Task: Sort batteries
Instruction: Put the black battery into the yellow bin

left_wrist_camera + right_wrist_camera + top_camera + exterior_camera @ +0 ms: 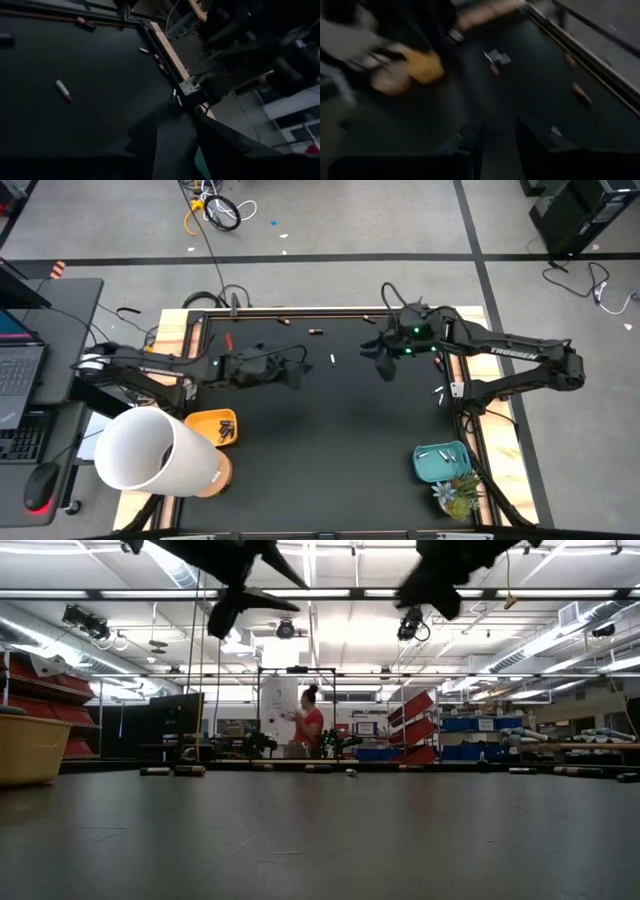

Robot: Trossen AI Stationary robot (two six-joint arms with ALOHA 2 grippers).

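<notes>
Step in hand: between picks, my left tool (pixel 297 375) and right tool (pixel 383 367) raised, parted, empty; next, descend astride the white battery (pixel 332 359) between them.

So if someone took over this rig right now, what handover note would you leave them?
Left gripper: open, empty, raised above the mat's left-centre.
Right gripper: raised above the mat right of centre, empty; fingers apart in its wrist view.
Batteries: a white one lies loose mid-mat between the grippers; a few more sit along the far edge and several by the right rail.
Done: some batteries are in the yellow tray and some in the teal tray.
Left: pick up the loose ones and sort each into its tray.
</notes>
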